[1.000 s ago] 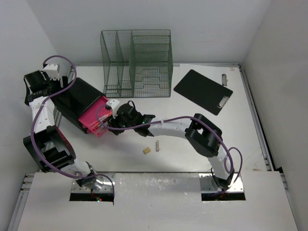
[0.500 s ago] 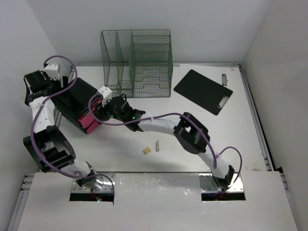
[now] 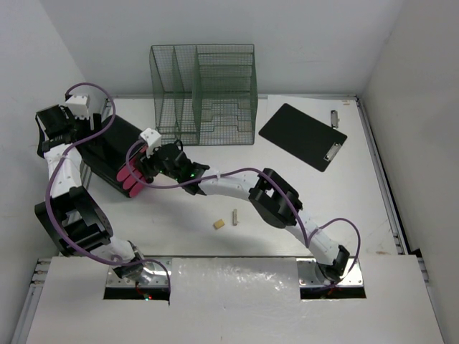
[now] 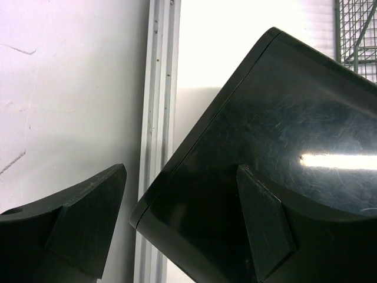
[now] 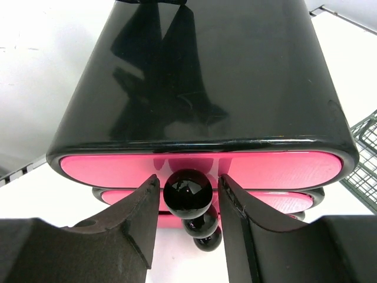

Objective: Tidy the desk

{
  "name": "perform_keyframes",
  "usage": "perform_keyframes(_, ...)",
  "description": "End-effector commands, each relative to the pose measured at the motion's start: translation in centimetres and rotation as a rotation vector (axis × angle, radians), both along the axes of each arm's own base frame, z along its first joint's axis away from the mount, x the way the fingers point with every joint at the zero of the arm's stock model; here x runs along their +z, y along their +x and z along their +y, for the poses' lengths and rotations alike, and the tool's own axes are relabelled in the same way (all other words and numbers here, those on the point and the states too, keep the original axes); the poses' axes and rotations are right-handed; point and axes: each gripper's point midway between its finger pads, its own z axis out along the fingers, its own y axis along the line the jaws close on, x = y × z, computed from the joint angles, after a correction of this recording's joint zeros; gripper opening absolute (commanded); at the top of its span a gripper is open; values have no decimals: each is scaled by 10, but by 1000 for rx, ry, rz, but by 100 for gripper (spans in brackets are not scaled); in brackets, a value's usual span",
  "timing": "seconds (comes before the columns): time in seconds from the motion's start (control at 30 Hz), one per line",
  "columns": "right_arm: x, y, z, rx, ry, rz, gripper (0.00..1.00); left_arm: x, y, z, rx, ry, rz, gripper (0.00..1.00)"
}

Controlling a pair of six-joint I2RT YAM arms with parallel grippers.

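The white worktop is spread below both arms. At its left side a black drawer chest is straddled by the left gripper, jaws wide. The top drawer's knob is flanked by the right gripper, jaws part-open.

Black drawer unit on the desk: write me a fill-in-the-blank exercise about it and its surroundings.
1. The black drawer unit has drawer fronts coloured ____.
2. The right gripper straddles a round black ____ on the top drawer.
3. The clipboard lies to the ____ of the green wire organizer in the top view.

Missing words: pink; knob; right
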Motion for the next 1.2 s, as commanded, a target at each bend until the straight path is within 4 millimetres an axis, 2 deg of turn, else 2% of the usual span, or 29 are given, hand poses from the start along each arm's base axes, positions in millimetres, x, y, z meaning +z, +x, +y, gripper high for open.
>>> perform_keyframes(0.0,42,7,1,-18,109,-75,43,-51,-26,-11,-6,-54,185,75)
perform_keyframes(0.03,48,6,-2,-21,117,-77,43,-51,-26,-9,-3,-51,186,75)
perform_keyframes(0.07,31,3,-9,-30,88,-55,44,-52,-28,-8,1,-49,190,75)
perform_keyframes(0.1,27,3,-13,-42,84,-46,47,-52,-27,-8,0,-47,189,75)
perform_keyframes(0.13,31,4,-19,-73,102,-46,50,-53,-28,-8,0,-47,193,75)
perform_keyframes(0.17,16,3,-24,-92,89,-15,52,-53,-27,-9,-1,-49,190,75)
perform_keyframes(0.23,6,7,-29,-128,85,8,53,-53,-27,-9,1,-53,189,75)
perform_keyframes(0.33,-8,6,-22,-108,78,36,51,-52,-26,-9,1,-58,186,75)
perform_keyframes(0.37,-12,0,-15,-65,83,42,51,-51,-26,-10,-1,-58,184,75)
perform_keyframes(0.57,-10,2,-5,-40,82,20,49,-52,-27,-9,1,-59,188,75)
perform_keyframes(0.63,-24,3,-1,-37,59,44,49,-52,-26,-9,1,-60,186,75)
perform_keyframes(0.67,-18,4,1,-36,72,42,49,-51,-26,-9,1,-60,185,75)
perform_keyframes(0.7,-32,4,1,-35,50,58,49,-51,-26,-9,2,-62,186,75)
perform_keyframes(0.83,-41,5,5,-34,40,75,48,-50,-25,-9,1,-60,185,75)
perform_keyframes(1.0,-36,7,10,-24,48,45,43,-51,-24,-10,-2,-64,185,75)
perform_keyframes(1.17,-29,7,5,-27,45,13,29,-53,-26,-9,0,-61,194,75)
